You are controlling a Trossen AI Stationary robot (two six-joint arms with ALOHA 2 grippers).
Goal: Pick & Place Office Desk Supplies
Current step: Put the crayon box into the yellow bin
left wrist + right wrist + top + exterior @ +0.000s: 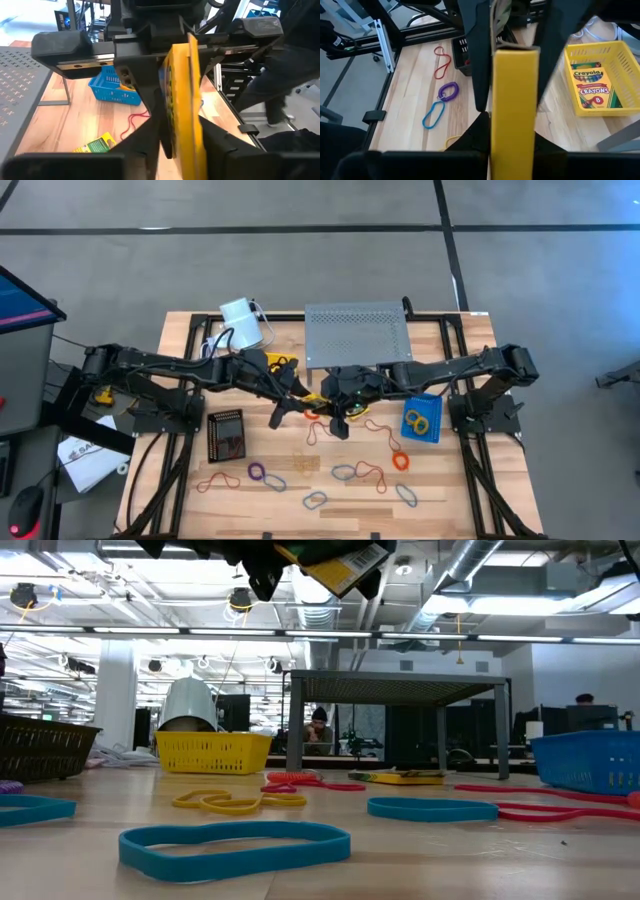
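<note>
I hold the crayon box (514, 110) on edge in my right jaws (512, 142), which are pinched narrow on it, up in the air above the worktop (470, 480), just in front of the shelf (355, 330). My left jaws (182, 145) flank the same box from the other side, and I cannot tell whether they have a real bite on it. That is the risk as I judge it. If my right lets go before the left has a firm hold, the slim box slips out and drops among the bands (345, 472) in front of the shelf. If both arms pull while both hold it, the cardboard may twist or crush. The two sets of fingers are also crowded together, so a small misjudged move could knock them together and jar the box loose.
</note>
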